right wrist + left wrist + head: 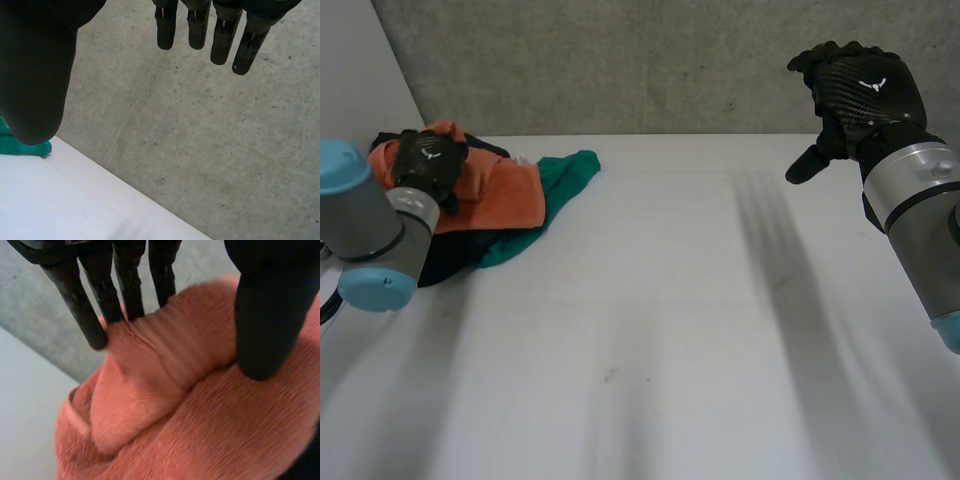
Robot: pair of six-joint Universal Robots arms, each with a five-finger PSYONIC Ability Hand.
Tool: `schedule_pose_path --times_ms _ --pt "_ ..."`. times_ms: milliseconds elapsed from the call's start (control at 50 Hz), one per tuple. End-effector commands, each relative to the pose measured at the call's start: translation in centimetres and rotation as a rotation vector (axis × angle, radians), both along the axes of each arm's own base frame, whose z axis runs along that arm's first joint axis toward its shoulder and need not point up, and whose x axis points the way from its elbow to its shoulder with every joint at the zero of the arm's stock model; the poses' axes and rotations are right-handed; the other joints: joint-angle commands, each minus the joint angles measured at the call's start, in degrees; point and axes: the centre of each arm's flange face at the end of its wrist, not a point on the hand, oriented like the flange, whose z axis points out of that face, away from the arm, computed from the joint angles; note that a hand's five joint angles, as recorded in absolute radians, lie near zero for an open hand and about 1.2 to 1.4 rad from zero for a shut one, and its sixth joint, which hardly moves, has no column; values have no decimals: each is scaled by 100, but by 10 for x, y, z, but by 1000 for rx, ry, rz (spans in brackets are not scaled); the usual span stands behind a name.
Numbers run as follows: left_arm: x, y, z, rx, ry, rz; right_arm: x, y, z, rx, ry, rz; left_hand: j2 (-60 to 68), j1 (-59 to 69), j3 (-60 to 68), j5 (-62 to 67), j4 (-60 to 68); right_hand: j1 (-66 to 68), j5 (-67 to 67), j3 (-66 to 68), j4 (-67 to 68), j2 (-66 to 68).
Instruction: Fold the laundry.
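A pile of laundry lies at the table's back left: an orange towel on top, a green cloth under it and a dark cloth beneath. My left hand is moving at the orange towel at the pile's far-left part. In the left wrist view its fingers and thumb pinch a raised ridge of towel between them. My right hand hangs in the air over the table's back right, open, fingers straight and holding nothing. A tip of the green cloth lies past its thumb.
The white table runs bare from the pile across the middle and front. A grey concrete wall stands right behind the table's back edge. A pale panel closes the left side.
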Motion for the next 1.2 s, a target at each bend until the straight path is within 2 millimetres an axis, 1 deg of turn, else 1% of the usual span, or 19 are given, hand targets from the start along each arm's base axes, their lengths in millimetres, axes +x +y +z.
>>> schedule_pose_path --times_ms 20,80,100,160,180,260,380,440,520,560,660,700,720,740,860,940,1020,1080,1200 --pt "17 -14 -5 -58 9 46 0 0 -2 -9 34 -5 4889 4690 4898 4935 4933 -154 -361 -225 -346 -273" --pt "12 -5 20 -97 47 31 0 -1 -3 -8 39 -6 4889 4690 4898 4935 4933 -154 -361 -225 -346 -273" --pt "5 7 40 -125 97 6 0 -2 -2 -10 40 -7 4889 4690 4898 4935 4933 -154 -361 -225 -346 -273" --pt "-14 31 69 -159 196 -61 0 -3 1 -22 35 -9 4889 4690 4898 4935 4933 -154 -361 -225 -346 -273" --pt "-28 47 86 -178 264 -114 -1 -3 3 -27 33 -11 4889 4690 4898 4935 4933 -154 -361 -225 -346 -273" --pt "-56 89 122 -184 440 -240 -4 -6 9 -43 27 -22 4889 4690 4898 4935 4933 -154 -361 -225 -346 -273" --pt "-85 134 138 -83 589 -376 -5 -3 18 -68 16 -24 4889 4690 4898 4935 4933 -154 -361 -225 -346 -273" --pt "-105 157 134 13 648 -473 -6 -2 21 -75 13 -25 4889 4690 4898 4935 4933 -154 -361 -225 -346 -273" --pt "-152 214 125 203 763 -726 -12 -8 25 -88 9 -47 4889 4690 4898 4935 4933 -154 -361 -225 -346 -273" --pt "-162 227 117 273 793 -772 -14 -9 25 -90 9 -53 4889 4690 4898 4935 4933 -154 -361 -225 -346 -273" --pt "-182 225 67 462 838 -749 -14 -10 26 -93 9 -55 4725 4526 4733 4771 4769 -154 -361 -225 -346 -273" --pt "-185 226 62 483 834 -753 -14 -10 26 -91 13 -56 1394 1195 1403 1440 1438 -154 -361 -225 -346 -273" --pt "-188 229 62 483 825 -763 -14 -10 26 -91 16 -58 -1888 -2087 -1880 -1842 -1844 -154 -361 -225 -346 -273" --pt "-189 230 63 481 821 -767 -14 -10 25 -90 22 -57 -2111 -2310 -2102 -2065 -2067 -154 -361 -225 -346 -273" --pt "-182 228 72 442 804 -766 -13 -10 22 -98 88 -67 -1972 -2171 -1963 -1926 -1928 -154 -361 -225 -346 -273" --pt "-151 209 94 329 766 -701 -11 -8 19 -93 159 -67 -1905 -2103 -1896 -1859 -1861 -154 -361 -225 -346 -273" --pt "-129 197 100 232 665 -643 -11 -5 7 -37 262 -61 -1854 -2053 -1845 -1808 -1810 -154 -361 -225 -346 -273" --pt "-122 194 97 193 581 -621 -11 1 -9 47 366 -34 -1837 -2036 -1829 -1791 -1793 -154 -361 -225 -346 -273" --pt "-115 179 67 158 322 -562 -13 15 -38 210 512 37 -1753 -1952 -1744 -1707 -1709 -154 -361 -225 -346 -273"
